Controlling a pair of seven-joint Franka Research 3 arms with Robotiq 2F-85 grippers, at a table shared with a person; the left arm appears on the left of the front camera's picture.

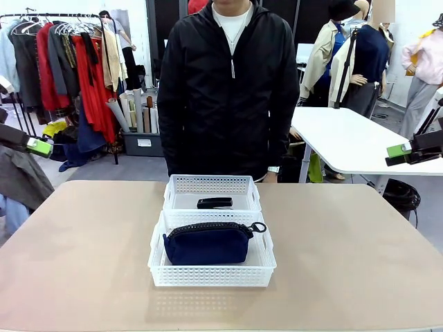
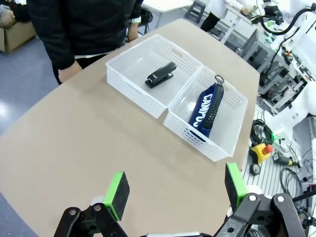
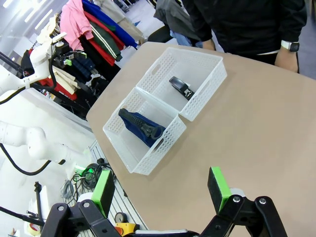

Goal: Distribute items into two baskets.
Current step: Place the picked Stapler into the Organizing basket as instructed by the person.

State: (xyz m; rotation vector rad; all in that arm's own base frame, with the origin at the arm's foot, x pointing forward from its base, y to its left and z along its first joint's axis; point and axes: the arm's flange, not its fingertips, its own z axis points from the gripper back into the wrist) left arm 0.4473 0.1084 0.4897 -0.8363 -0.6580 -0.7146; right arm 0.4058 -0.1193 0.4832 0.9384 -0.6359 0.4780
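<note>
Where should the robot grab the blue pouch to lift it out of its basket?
Probably from straight above, across the zipper edge. The pouch stands on its long side in the near basket, zipper up, so its narrow top fits between open jaws. The basket walls block a sideways approach. The ring pull looks too small to grip safely.

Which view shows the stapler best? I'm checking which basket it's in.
The left wrist view: the black stapler lies unobstructed in the basket nearer the person. The front view shows it low behind the basket wall; the right wrist view shows it smaller.
</note>
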